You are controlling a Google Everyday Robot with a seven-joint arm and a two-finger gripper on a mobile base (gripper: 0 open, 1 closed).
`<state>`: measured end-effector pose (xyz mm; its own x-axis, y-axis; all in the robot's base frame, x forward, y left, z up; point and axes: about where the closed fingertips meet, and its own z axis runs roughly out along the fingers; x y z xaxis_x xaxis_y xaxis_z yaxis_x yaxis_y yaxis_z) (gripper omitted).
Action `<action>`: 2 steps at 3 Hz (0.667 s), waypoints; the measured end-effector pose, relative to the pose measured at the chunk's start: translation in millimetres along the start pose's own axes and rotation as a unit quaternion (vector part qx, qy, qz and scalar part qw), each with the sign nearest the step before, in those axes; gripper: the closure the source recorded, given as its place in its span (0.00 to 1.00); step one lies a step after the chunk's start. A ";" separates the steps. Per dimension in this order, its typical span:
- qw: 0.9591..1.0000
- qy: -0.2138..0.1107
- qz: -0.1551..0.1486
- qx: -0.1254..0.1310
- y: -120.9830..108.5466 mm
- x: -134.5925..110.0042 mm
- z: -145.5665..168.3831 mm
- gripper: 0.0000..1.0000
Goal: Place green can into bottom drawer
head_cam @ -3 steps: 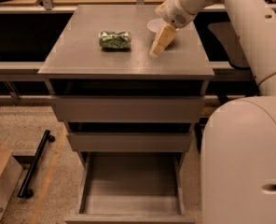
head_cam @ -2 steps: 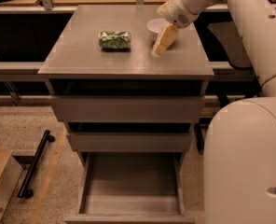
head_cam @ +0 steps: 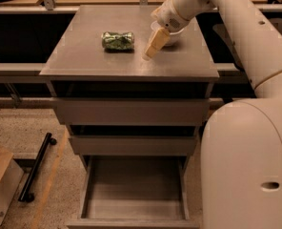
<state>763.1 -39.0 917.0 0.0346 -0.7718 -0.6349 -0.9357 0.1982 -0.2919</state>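
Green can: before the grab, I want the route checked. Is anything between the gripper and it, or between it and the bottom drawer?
Nothing visible. The gripper hangs beside the green can, with only bare cabinet top between them; the white bowl lies behind the gripper. The bottom drawer stands pulled out below.

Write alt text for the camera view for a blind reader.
A shiny green metal can lies sideways on a grey cabinet top; the robot's gripper is beside it, by a white bowl. The deep grey bottom drawer is open.

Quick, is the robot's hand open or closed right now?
The gripper: cannot be told. It is just right of the can, apart from it.
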 end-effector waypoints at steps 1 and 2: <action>1.000 -0.015 0.020 -0.006 -3.6 -10.2 32.5 0.00; 0.999 -0.021 0.046 0.000 -13.6 -12.1 61.1 0.00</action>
<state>796.9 4.6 884.9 -0.0368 -0.7237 -0.6892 -0.9357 0.2671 -0.2305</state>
